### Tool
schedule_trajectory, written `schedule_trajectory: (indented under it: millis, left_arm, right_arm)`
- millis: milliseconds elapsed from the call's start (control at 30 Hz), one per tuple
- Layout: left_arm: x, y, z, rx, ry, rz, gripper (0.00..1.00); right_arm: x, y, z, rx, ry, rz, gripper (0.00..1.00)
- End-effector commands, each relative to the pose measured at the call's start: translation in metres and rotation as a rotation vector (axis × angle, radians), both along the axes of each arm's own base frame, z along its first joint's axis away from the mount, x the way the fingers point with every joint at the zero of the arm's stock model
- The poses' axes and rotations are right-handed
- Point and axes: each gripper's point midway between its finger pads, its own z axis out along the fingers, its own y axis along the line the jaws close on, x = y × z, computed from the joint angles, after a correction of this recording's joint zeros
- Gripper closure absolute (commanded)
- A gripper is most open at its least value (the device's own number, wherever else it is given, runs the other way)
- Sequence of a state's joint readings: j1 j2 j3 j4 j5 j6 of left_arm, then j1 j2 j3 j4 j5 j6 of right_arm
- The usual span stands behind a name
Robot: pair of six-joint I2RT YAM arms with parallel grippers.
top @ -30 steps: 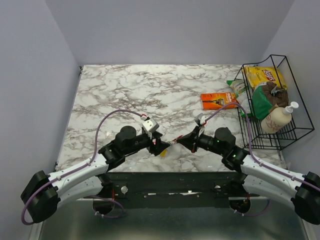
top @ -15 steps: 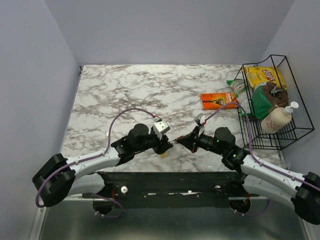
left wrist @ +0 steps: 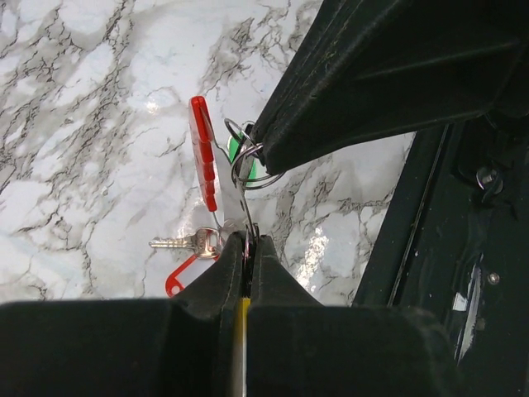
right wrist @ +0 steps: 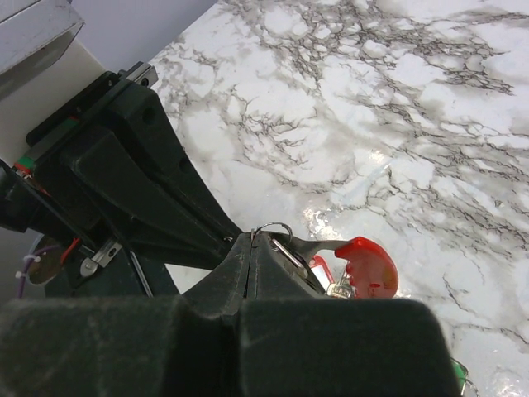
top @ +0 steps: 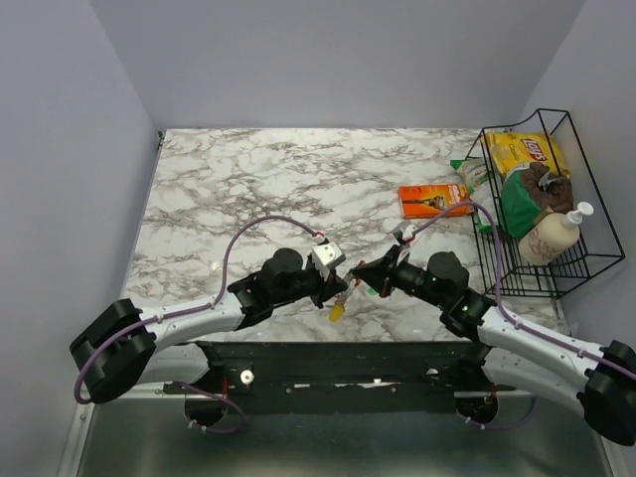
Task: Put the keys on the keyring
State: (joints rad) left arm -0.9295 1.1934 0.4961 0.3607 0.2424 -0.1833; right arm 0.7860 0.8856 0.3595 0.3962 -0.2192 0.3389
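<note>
Both grippers meet over the front middle of the marble table. My right gripper (right wrist: pixel 252 241) is shut on the keyring (right wrist: pixel 278 226), a thin wire loop at its fingertips. A red-headed key (right wrist: pixel 369 266) hangs from that loop, with a green head (left wrist: pixel 238 149) behind it. In the left wrist view the keyring (left wrist: pixel 245 157) sits under the right finger (left wrist: pixel 372 91). My left gripper (left wrist: pixel 248 240) is shut on a yellow-headed key (top: pixel 338 313), a yellow strip showing between its jaws. A silver key with a red tag (left wrist: pixel 186 244) shows beside the left fingers.
An orange flat packet (top: pixel 432 199) lies at the back right. A black wire basket (top: pixel 517 280) on the right edge holds a chips bag (top: pixel 527 151) and a soap bottle (top: pixel 556 234). A purple cable (top: pixel 248 227) arcs over the left arm.
My left arm has swung right to meet the right gripper, and its jaws have closed from open. The yellow key has shifted a little right and nearer. The right arm has barely moved.
</note>
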Motion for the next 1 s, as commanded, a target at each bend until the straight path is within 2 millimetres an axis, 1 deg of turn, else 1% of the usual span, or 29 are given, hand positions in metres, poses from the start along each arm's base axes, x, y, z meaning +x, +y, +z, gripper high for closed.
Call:
schedule_trajectory:
  millis: [0,67,133,200,267,300,333,367,400,433,500,533,567,600,633,667,733,767,800,833,867,900,933,967]
  left_arm:
    - [0.006,-0.005,0.02,-0.027,-0.058,0.041,1.0]
    - [0.004,-0.005,0.02,-0.021,-0.063,0.043,1.0]
    - [0.004,-0.005,0.02,-0.016,-0.065,0.042,1.0]
    - [0.001,-0.007,0.021,-0.018,-0.063,0.031,0.98]
    - [0.0,-0.006,0.024,-0.027,-0.061,0.032,0.86]
    - [0.0,-0.006,0.028,-0.033,-0.065,0.037,0.77]
    - [-0.001,-0.005,0.035,-0.052,-0.072,0.039,0.67]
    - [-0.002,-0.003,0.037,-0.05,-0.073,0.038,0.49]
    - [-0.002,-0.002,0.041,-0.056,-0.077,0.04,0.43]
    - [-0.003,0.0,0.052,-0.08,-0.092,0.04,0.36]
    - [-0.005,0.004,0.06,-0.093,-0.105,0.046,0.33]
    - [-0.004,0.008,0.071,-0.119,-0.123,0.058,0.31]
    - [-0.005,0.011,0.075,-0.129,-0.126,0.066,0.28]
    - [-0.004,0.014,0.077,-0.137,-0.129,0.079,0.26]
    - [-0.005,0.018,0.085,-0.163,-0.135,0.081,0.25]
    - [-0.002,0.021,0.088,-0.175,-0.138,0.087,0.24]
    - [0.0,0.026,0.094,-0.208,-0.127,0.088,0.25]
    - [0.001,0.028,0.099,-0.236,-0.127,0.057,0.32]
    - [0.0,0.03,0.095,-0.248,-0.109,0.04,0.34]
    - [-0.002,0.032,0.095,-0.265,-0.104,0.01,0.35]
    - [-0.005,0.032,0.098,-0.291,-0.101,-0.034,0.38]
    - [0.002,0.04,0.094,-0.3,-0.095,-0.029,0.4]
    - [0.002,0.044,0.095,-0.322,-0.084,-0.034,0.42]
    - [0.003,0.045,0.103,-0.354,-0.109,-0.047,0.43]
  right_arm:
    - [0.007,0.003,0.012,0.053,-0.016,-0.025,0.99]
    - [0.007,0.002,0.01,0.057,-0.012,-0.033,0.99]
    - [0.008,0.002,0.012,0.068,-0.015,-0.036,0.99]
    - [0.007,0.002,0.012,0.068,-0.02,-0.036,0.99]
    - [0.006,0.002,0.012,0.067,-0.024,-0.025,0.99]
    - [0.005,0.003,0.012,0.064,-0.029,-0.02,0.99]
    - [0.004,0.003,0.011,0.06,-0.03,-0.015,0.99]
    - [0.002,0.004,0.011,0.06,-0.038,0.004,0.99]
    - [0.002,0.004,0.011,0.058,-0.048,0.007,0.99]
    - [0.001,0.005,0.008,0.052,-0.047,0.016,0.99]
    - [-0.002,0.007,0.007,0.045,-0.064,0.044,0.99]
    - [-0.003,0.007,0.007,0.042,-0.073,0.052,0.99]
    - [-0.006,0.008,0.003,0.033,-0.078,0.075,0.99]
    - [-0.007,0.009,0.002,0.022,-0.093,0.088,0.99]
    - [-0.009,0.009,0.002,0.017,-0.108,0.103,0.99]
    - [-0.013,0.011,0.001,0.013,-0.117,0.136,0.99]
    - [-0.015,0.013,0.0,-0.004,-0.144,0.162,0.99]
    - [-0.02,0.015,0.001,-0.005,-0.158,0.2,0.99]
    - [-0.022,0.016,0.001,-0.008,-0.182,0.22,0.99]
    - [-0.024,0.016,0.002,-0.008,-0.192,0.237,0.99]
    - [-0.026,0.018,0.003,-0.009,-0.202,0.257,0.99]
    - [-0.031,0.02,0.004,-0.011,-0.214,0.294,0.99]
    - [-0.032,0.021,0.003,-0.015,-0.213,0.305,0.99]
    - [-0.032,0.022,0.003,-0.015,-0.214,0.313,0.99]
